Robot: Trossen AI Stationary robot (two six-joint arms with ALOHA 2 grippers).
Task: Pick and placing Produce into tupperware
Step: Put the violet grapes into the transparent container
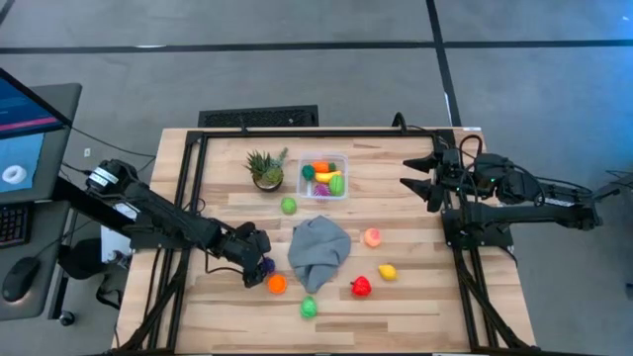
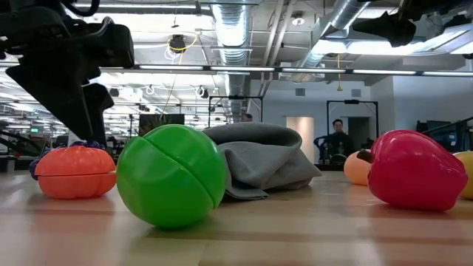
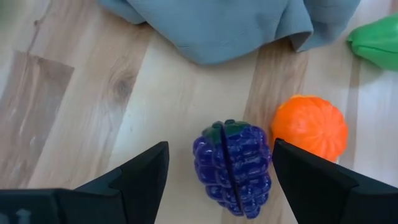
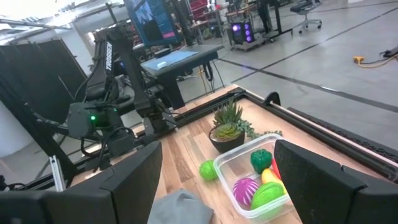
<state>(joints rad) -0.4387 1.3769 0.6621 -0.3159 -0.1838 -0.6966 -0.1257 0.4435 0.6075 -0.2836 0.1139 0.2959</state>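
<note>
Currently, item one: my left end effector, fingers spread wide and holding nothing, low over the counter at its near-left part. The purple grape bunch lies directly between the two fingers, just ahead of the tips, its long axis running roughly along my line of approach and a moulded seam running its length. I judge a straight short advance and a squeeze across the narrow width would take it.

Item two: orange ribbed fruit, glossy hard plastic, just beside the grapes on one side; I'd expect the finger there to brush it.

Item three: grey cloth, soft, crumpled, just beyond the grapes.

Item four: green ball-shaped fruit, smooth, split by a seam, near the counter's front edge.

Item five: red pepper, yellow lemon-like piece and peach-coloured piece, right of the cloth.

Item six: clear square tupperware, already holding several pieces, at the counter's far middle beside a spiky potted plant.

Item seven: right end effector, fingers apart, empty, waiting at the far right and nearer the tupperware.
</note>
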